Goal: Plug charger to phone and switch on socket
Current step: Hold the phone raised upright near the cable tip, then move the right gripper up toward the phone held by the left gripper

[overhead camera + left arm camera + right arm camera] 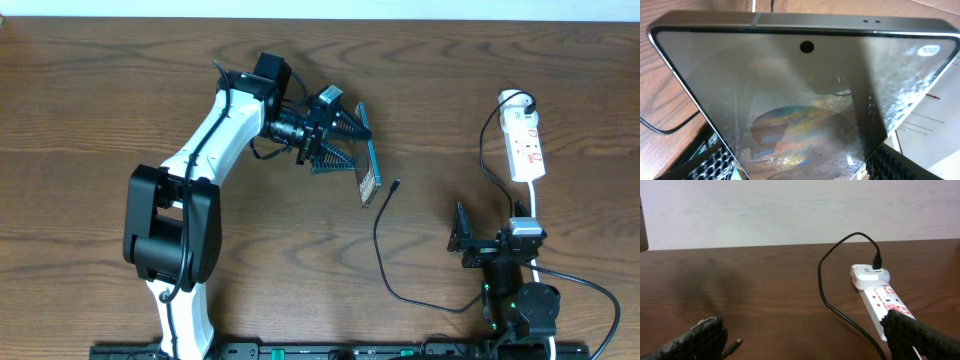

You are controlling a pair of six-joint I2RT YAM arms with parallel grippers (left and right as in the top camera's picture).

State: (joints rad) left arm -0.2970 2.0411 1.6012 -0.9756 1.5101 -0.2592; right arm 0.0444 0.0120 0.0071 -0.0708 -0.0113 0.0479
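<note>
Holding phone point(368, 180), charger point(397, 184) unplugged: task barely begun.
Your left pincer point(352, 143) pinches phone; right pincer point(458, 240) spread, empty; plugging and socket point(527, 150) switch remain.

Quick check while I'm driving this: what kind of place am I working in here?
Probably an indoor robot test bench or lab. There is a brown wooden table with a plain pale wall behind it. A black rail along the near edge carries the left arm and right arm.
</note>
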